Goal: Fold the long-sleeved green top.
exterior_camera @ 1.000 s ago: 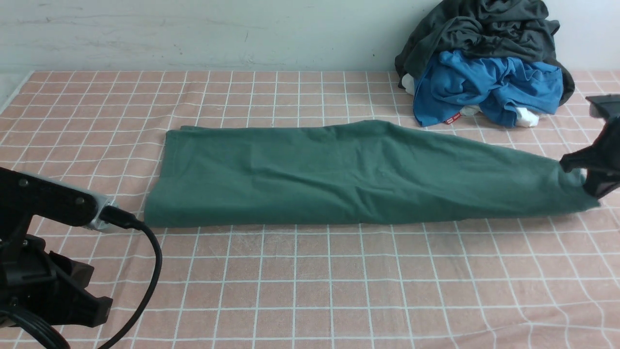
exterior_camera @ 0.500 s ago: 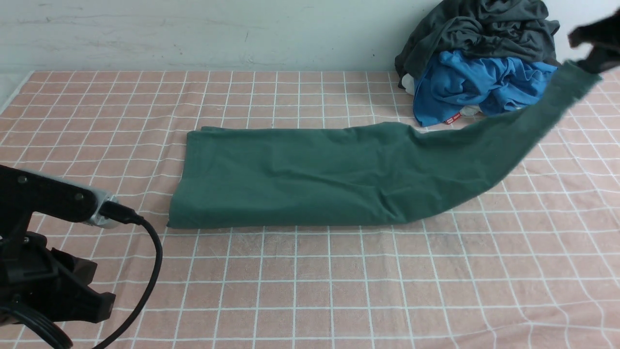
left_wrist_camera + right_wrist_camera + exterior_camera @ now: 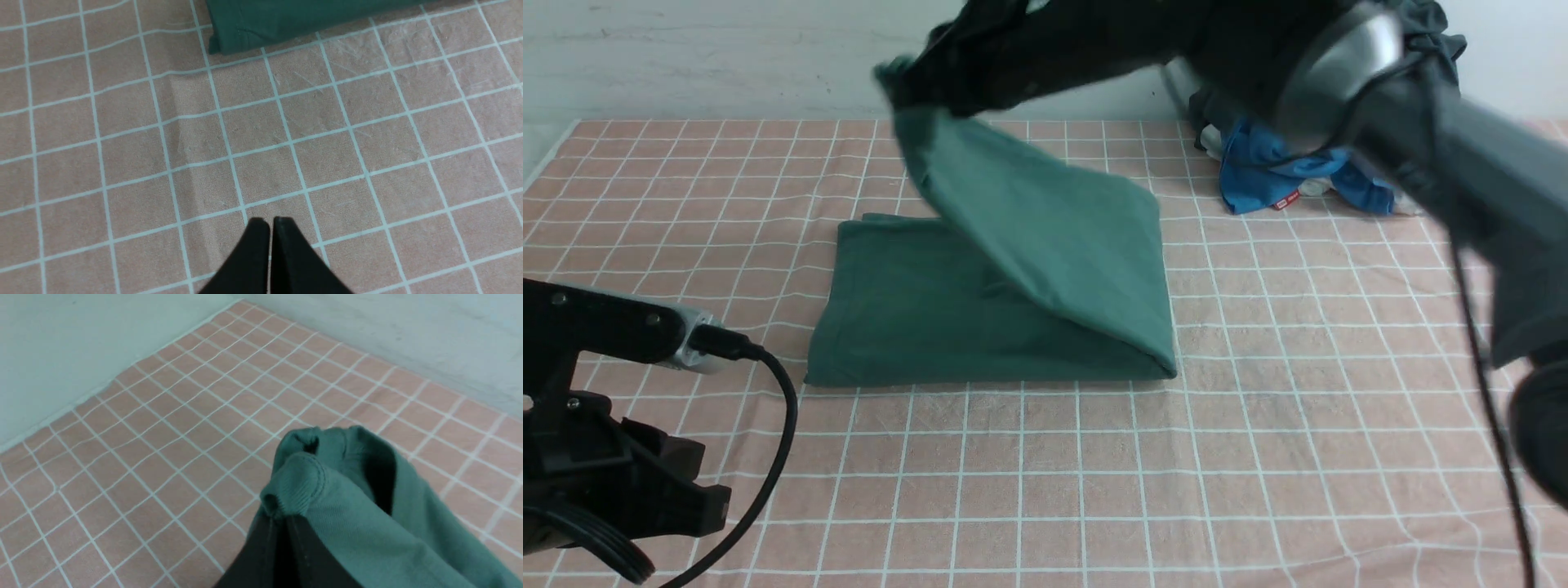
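The green long-sleeved top lies as a folded band across the middle of the checked cloth. Its right end is lifted and swung back over the rest as a slanting flap. My right gripper hangs high at the back left of the top, shut on that end. In the right wrist view the right gripper pinches bunched green fabric with a ribbed edge. My left gripper is shut and empty over bare cloth, short of the top's near-left corner. In the front view the left gripper sits at the bottom left.
A pile of a dark grey garment and a blue garment stands at the back right, partly hidden by my right arm. The pink checked cloth covers the table. A wall runs along the back. The left arm's cable loops nearby.
My right gripper has risen from the table's right side and swept across to the left, carrying the top's end with it and doubling it over. The left arm has barely moved.
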